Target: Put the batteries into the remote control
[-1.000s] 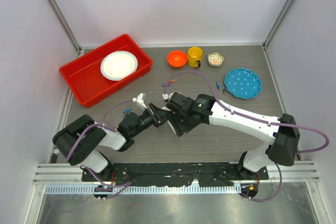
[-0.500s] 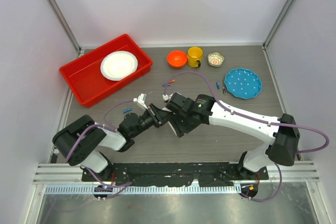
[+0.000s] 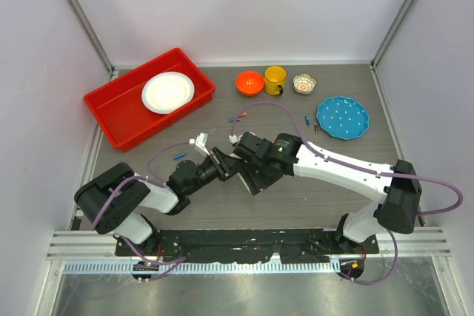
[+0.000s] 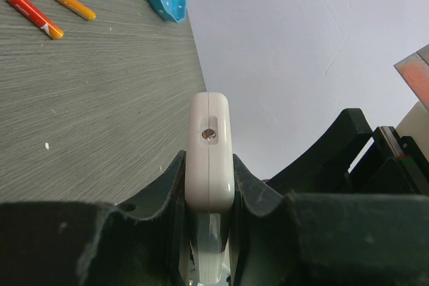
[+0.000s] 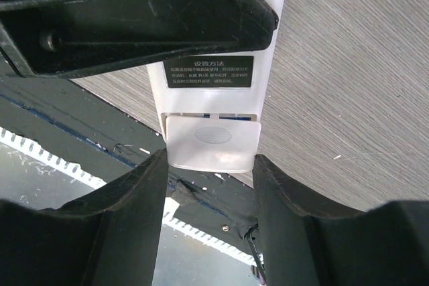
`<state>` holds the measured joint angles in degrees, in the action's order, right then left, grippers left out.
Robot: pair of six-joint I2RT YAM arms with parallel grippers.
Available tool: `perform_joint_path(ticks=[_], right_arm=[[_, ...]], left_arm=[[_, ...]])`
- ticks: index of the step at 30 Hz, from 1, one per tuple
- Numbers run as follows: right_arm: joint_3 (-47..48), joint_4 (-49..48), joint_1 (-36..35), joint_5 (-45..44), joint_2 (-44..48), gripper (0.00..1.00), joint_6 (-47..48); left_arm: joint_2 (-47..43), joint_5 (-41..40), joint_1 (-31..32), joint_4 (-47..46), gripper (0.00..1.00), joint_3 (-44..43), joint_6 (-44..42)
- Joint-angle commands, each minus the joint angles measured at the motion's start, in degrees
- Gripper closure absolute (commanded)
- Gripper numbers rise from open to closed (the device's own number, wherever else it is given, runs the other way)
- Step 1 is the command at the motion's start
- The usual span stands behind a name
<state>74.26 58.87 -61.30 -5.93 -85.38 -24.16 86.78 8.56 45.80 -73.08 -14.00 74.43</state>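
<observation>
Counter [image 3: 311, 205]: dark grey wood-grain top, matt finish. Walls [image 3: 244, 5]: plain white panels on three sides, met by slanting grey metal posts [image 3: 83, 20]. Near edge: aluminium rail [image 3: 74, 244], brushed steel sheet [image 3: 244, 294] below. Lighting: even, soft.

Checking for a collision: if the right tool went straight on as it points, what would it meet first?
Likely the remote control, its cover end just ahead between the right tool's fingers; the left tool holds it beyond.
</observation>
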Motion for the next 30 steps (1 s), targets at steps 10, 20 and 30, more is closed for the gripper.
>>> perform_joint_path(ticks=[10,20,30], right_arm=[[1.9,-6.6,0.0,-4.0,-0.3,0.99,-2.3],[0.4,-9.2,0.8,-5.1,0.2,0.99,-2.8],[-0.5,-9.5,1.7,-5.1,1.5,0.99,-1.2]], left_arm=[[-2.3,2.0,2.2,-15.5,1.00,-1.5,0.1],[-3.3,3.0,3.6,-15.5,1.00,-1.9,0.1],[-4.2,9.5,4.2,-15.5,1.00,-4.1,0.0]])
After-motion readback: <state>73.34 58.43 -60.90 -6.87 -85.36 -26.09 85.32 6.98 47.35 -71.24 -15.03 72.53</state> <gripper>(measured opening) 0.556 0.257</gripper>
